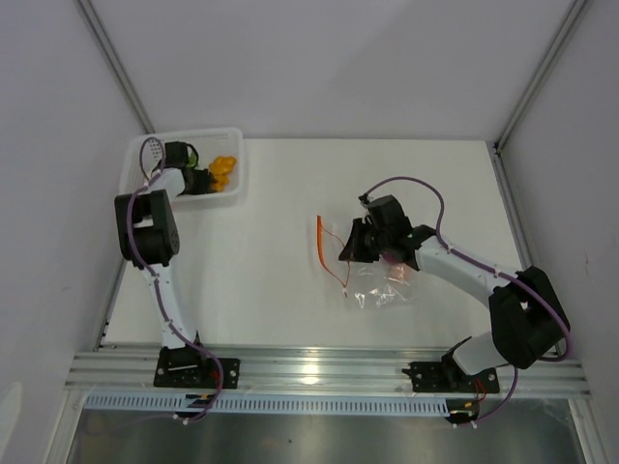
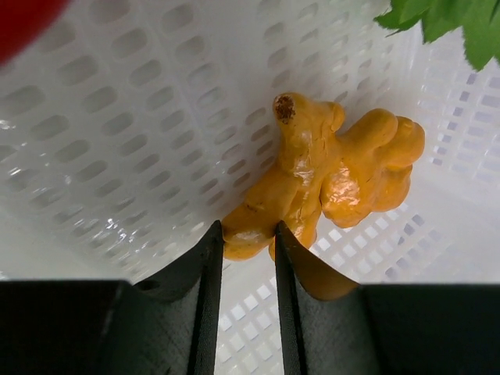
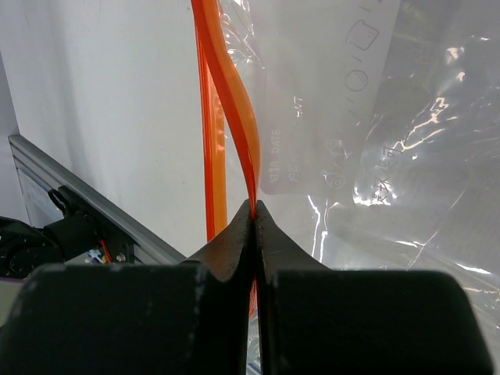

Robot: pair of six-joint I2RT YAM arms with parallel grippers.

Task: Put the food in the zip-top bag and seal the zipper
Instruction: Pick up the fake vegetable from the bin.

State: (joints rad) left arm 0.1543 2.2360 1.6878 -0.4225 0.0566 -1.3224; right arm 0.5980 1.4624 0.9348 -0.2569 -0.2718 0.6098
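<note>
Here the white surface (image 1: 280, 242) carries everything, with the two arms bolted along its near edge. The left arm (image 1: 155, 242) reaches to the far left corner, where the white slotted basket (image 1: 232, 184) sits; the right arm (image 1: 484, 280) bends in toward the middle of the surface.

The zip-top bag (image 1: 387, 285) lies right of centre, clear and crinkled, its mouth turned to the left. Its zipper (image 1: 320, 242), a thin orange-red strip, runs near to far along that edge and curls away from the plastic at the far end. The right gripper (image 3: 255, 207) has its jaws pressed tight on the zipper, the strip rising from between the tips in the wrist view.

Inside the basket, the left gripper (image 2: 248, 234) has its jaws partly closed on the near end of the orange-yellow food (image 2: 328, 176), a knobbly long piece lying on the basket floor; both tips touch it. A red food (image 2: 23, 23) shows at the upper left corner of that wrist view, and green leaves (image 2: 453, 27) at the upper right, both only in part.
</note>
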